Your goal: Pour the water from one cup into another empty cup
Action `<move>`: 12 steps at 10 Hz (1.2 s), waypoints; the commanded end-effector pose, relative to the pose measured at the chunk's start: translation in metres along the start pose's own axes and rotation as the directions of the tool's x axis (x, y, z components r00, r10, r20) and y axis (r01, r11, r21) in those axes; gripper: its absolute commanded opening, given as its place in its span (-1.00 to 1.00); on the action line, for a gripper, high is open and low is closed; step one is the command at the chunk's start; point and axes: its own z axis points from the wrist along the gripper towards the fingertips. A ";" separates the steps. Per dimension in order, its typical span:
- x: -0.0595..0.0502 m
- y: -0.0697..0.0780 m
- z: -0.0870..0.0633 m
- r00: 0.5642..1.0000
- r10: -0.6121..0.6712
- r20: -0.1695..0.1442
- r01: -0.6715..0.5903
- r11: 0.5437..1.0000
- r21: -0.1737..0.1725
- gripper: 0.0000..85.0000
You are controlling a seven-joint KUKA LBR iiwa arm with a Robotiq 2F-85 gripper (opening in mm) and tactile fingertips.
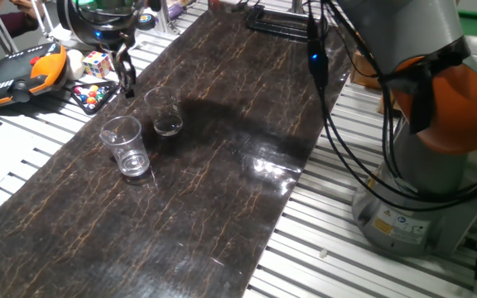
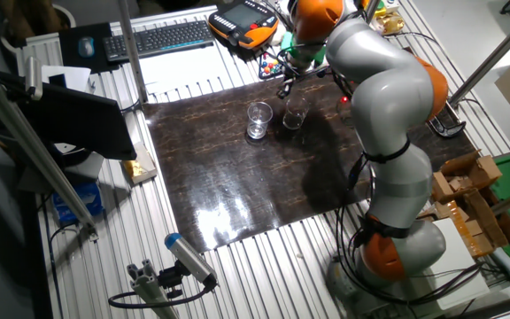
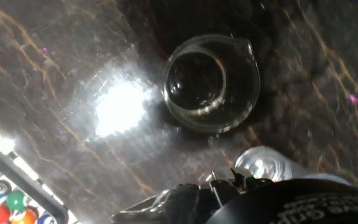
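Two clear plastic cups stand upright on the dark marbled mat (image 1: 222, 190). The taller, wider tumbler (image 1: 124, 146) (image 2: 258, 120) has a thick ringed base; I cannot make out the water in it. The shorter, narrower cup (image 1: 166, 112) (image 2: 294, 115) stands a short way beyond it, apart from it. My gripper (image 1: 126, 81) (image 2: 284, 88) hangs above the mat's far edge, just behind the shorter cup, shut and holding nothing. The hand view looks down into the shorter cup (image 3: 209, 83), which has a small pour lip. Dark gripper parts (image 3: 229, 196) fill that view's bottom edge.
An orange teach pendant (image 1: 23, 73), a puzzle cube (image 1: 98, 64) and a tray of small coloured balls (image 1: 91, 94) lie just past the mat near the gripper. Black cables (image 1: 330, 99) hang along the mat's right edge. The robot base (image 1: 421, 165) stands to the right.
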 end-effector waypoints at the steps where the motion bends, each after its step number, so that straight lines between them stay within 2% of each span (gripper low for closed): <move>1: 0.002 0.000 -0.001 0.994 0.111 -0.019 -0.112 0.994 -0.005 -0.98; 2: 0.003 0.001 -0.001 0.992 0.127 -0.029 -0.127 0.992 -0.005 -0.98; 4: 0.003 0.001 -0.001 0.982 0.175 -0.072 -0.176 0.984 -0.008 -0.96; 7: 0.003 0.002 0.000 0.947 0.306 -0.101 -0.309 0.951 -0.011 -0.84; 8: 0.004 0.003 0.000 0.932 0.350 -0.096 -0.352 0.936 -0.007 -0.87; 9: 0.006 0.004 0.001 0.932 0.354 -0.082 -0.353 0.935 0.027 -0.98; 10: 0.008 0.003 0.001 0.930 0.359 -0.074 -0.357 0.933 0.044 -0.98; 11: 0.009 0.003 0.000 0.921 0.385 -0.066 -0.382 0.923 0.050 -0.98; 12: 0.010 0.002 0.000 0.904 0.423 -0.056 -0.421 0.906 0.034 -0.98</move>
